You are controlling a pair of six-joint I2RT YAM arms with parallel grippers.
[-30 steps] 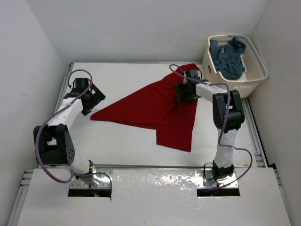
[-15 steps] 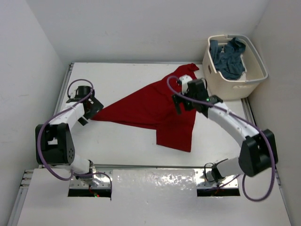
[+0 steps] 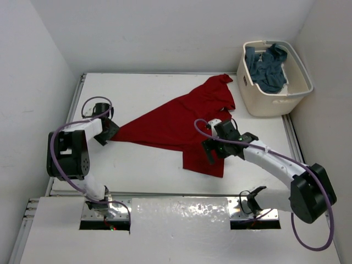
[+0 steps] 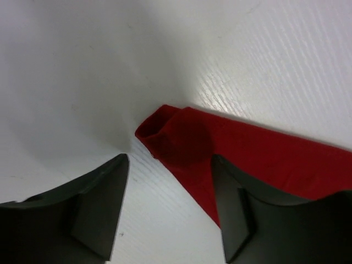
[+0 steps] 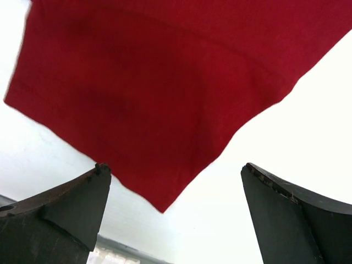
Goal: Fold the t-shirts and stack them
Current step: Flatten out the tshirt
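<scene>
The red t-shirt (image 3: pixel 176 124) lies spread and crumpled across the middle of the table, its pointed left end (image 4: pixel 176 137) near my left gripper. My left gripper (image 3: pixel 109 132) is open, low over the table, with that red tip just ahead of its jaws. My right gripper (image 3: pixel 212 151) is open above the shirt's near right corner (image 5: pixel 165 198), holding nothing. The slate blue-grey t-shirt (image 3: pixel 268 67) sits bunched in the basket. The white t-shirt is out of view.
A cream laundry basket (image 3: pixel 275 102) stands at the far right corner of the table. White walls close in on the left, back and right. The table's near edge (image 3: pixel 181 193) runs just past the shirt's lower hem.
My right gripper has let go of the shirt's upper right part and swung toward the near edge, over the near right corner. My left gripper moved in to the shirt's left tip.
</scene>
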